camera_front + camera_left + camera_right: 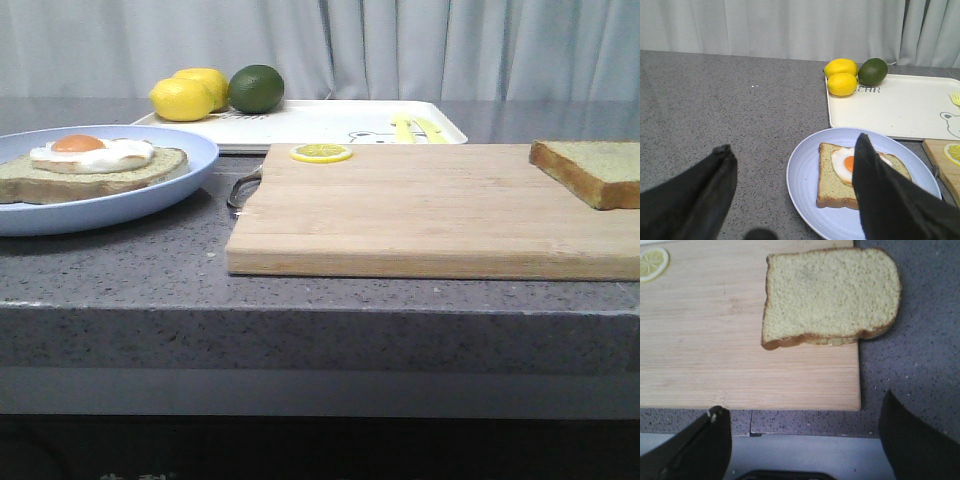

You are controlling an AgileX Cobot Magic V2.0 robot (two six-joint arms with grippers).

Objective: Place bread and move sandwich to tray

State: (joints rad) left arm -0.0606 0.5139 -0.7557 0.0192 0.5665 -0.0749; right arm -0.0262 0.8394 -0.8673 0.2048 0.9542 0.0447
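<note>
Front view: the sandwich, egg-topped toast on a pale blue plate, sits at the left edge of the frame on the grey speckled counter. A wooden cutting board fills the centre and right, with a lemon slice at its upper left corner. The bread lies at the board's upper right, cut off by the frame edge. Behind the board the white tray carries two lemons and an avocado at its left end.

Left wrist view: the left hand hangs with its dark fingers spread wide and empty; one finger overlaps the sandwich at lower right. The tray lies at upper right, fruit on its far left corner.

Right wrist view: the right hand is also spread apart and holds nothing, its fingers in the bottom corners. The bread lies in the upper middle, overhanging the cutting board's right edge onto the counter
</note>
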